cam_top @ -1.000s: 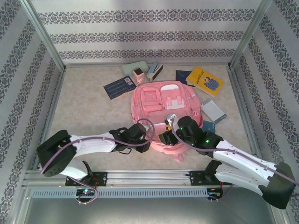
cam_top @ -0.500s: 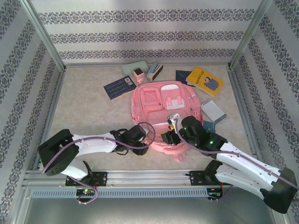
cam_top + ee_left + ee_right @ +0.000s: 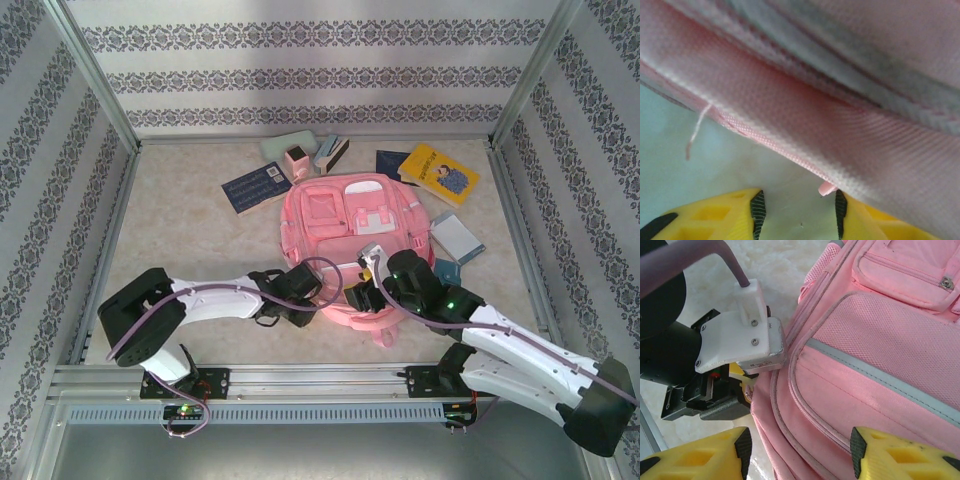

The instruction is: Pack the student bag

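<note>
The student bag (image 3: 350, 225) is a big pink backpack lying flat mid-table, front pockets up. My left gripper (image 3: 316, 299) is at its near left edge. In the left wrist view, my left gripper (image 3: 799, 212) stands open over bare table, with the bag's pink seam (image 3: 790, 152) just ahead and a small pink tab (image 3: 827, 188) beside the right pad. My right gripper (image 3: 356, 296) hovers over the bag's near edge. In the right wrist view, my right gripper (image 3: 800, 452) is partly open, with the bag's piped edge (image 3: 805, 410) between the jaws, ungripped. The left arm's wrist (image 3: 735, 347) is close by.
Around the bag's far side lie a dark blue book (image 3: 256, 187), a pale green case (image 3: 287, 146), a small pink item (image 3: 296, 161), and a yellow book (image 3: 438, 174). A grey-blue notebook (image 3: 456, 237) and a teal item (image 3: 445, 271) lie at its right. Metal frame posts border the table.
The left arm has swung right, bringing its gripper closer to the bag's near edge. The right gripper shifted slightly forward over the bag, then held.
</note>
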Tool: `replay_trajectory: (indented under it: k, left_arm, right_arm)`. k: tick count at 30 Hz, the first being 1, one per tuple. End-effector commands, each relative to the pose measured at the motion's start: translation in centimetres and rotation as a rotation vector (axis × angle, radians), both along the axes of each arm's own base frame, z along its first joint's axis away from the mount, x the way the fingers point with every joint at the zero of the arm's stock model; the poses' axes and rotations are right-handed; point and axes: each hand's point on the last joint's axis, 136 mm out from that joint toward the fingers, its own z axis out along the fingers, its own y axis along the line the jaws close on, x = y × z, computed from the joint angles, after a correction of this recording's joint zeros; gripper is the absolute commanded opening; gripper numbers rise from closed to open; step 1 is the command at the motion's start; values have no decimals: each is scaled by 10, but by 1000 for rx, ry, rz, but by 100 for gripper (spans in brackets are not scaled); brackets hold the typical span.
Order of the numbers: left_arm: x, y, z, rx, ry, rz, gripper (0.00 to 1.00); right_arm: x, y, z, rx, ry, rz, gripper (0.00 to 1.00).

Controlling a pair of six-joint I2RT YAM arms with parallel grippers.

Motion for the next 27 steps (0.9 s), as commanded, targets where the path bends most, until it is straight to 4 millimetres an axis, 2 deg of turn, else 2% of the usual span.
replay_trajectory:
  k: [1,5,9,13,16,24,27]
  left_arm:
    - [14,-40,-7,-128,-15,-45,42]
    - [18,-44,-6,-142,-17,-33,31]
    - [19,-47,1,-194,-23,-28,14]
    - [17,-49,10,-282,-35,-24,4]
    - [16,-48,14,-327,-50,-15,0]
    - [18,-27,28,-395,-126,37,0]
    - [15,-22,31,-403,-138,37,0]
  right_arm:
    - [0,5,-3,27,22,7,54]
    - [-1,6,-7,27,36,7,52]
    - [0,5,-9,13,34,5,50]
    - [2,6,-9,7,35,6,50]
    - [2,8,-9,1,39,14,49]
    - [6,11,-7,-46,12,51,48]
    - [6,15,-10,-129,-3,111,50]
